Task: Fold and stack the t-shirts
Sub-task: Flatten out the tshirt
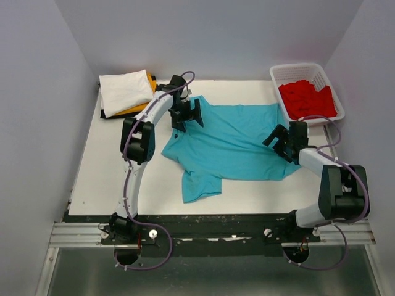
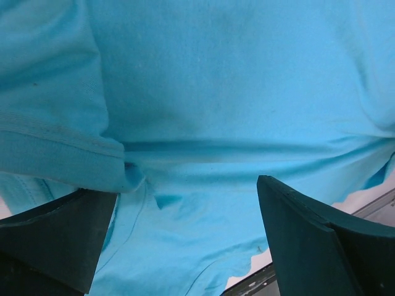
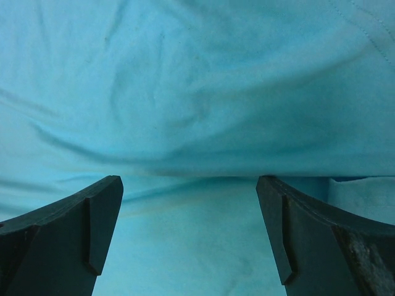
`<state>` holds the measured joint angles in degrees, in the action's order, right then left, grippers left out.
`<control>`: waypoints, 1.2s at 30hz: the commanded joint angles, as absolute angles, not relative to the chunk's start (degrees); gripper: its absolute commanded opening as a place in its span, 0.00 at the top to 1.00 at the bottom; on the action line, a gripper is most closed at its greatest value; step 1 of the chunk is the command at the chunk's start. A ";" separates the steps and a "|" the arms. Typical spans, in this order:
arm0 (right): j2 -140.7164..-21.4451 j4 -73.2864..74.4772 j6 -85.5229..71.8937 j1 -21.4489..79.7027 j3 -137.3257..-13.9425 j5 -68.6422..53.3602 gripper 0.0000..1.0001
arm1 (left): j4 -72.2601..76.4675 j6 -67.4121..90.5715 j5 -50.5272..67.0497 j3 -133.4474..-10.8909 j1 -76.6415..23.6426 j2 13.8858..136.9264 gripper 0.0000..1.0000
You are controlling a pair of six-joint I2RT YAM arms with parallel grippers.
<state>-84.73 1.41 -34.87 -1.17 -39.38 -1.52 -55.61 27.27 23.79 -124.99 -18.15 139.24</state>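
The teal shirt (image 1: 237,142) lies spread flat in the middle of the surface (image 1: 105,166), directly under both hands, its long side running from one hand across to the other. The left hand (image 1: 187,113) hangs over the shirt's far left corner and the right hand (image 1: 282,142) over its right edge, so each arm has its own end and neither needs to cross. Both hands are open. In each wrist view the two fingers stand wide apart with teal cloth filling the gap beneath them. Nothing looks pinched, though from so close I can't say whether the fingertips touch the cloth. Under the left hand a hemmed fold sits just by its left finger (image 2: 55,240), and the shirt's edge shows by the right one. One sleeve (image 1: 200,185) juts toward the arm bases, nearer the left hand than the right. Room for a fold looks best on the near side of both hands, where the surface runs open to its edge. Out beyond the left hand a folded white shirt (image 1: 125,90) tops a stack, close by. Beyond the right hand stands the basket (image 1: 296,66) of red shirts (image 1: 305,98), near enough that a wide outward swing could clip it.
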 commanded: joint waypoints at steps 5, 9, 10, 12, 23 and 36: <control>-73.28 6.42 -28.88 4.74 -42.14 2.38 0.00 | -56.74 25.58 23.29 -133.40 -16.63 133.43 0.01; -68.63 6.52 -30.24 6.98 -38.94 0.45 0.00 | -42.72 28.36 20.66 -103.99 -18.45 111.51 0.01; -67.59 6.47 -30.94 7.01 -37.73 0.44 0.00 | -37.52 29.87 21.09 -94.36 -19.00 105.34 0.01; -65.56 5.86 -31.86 7.27 -35.44 0.44 0.00 | -28.31 34.80 21.74 -77.85 -20.32 95.20 0.01; -62.16 7.06 -33.48 7.88 -32.57 0.93 0.00 | -6.64 48.39 14.30 -39.86 -38.97 74.40 0.02; -62.97 6.46 -33.53 7.83 -31.33 0.80 0.00 | -14.71 52.79 2.53 -41.40 -44.86 87.76 0.01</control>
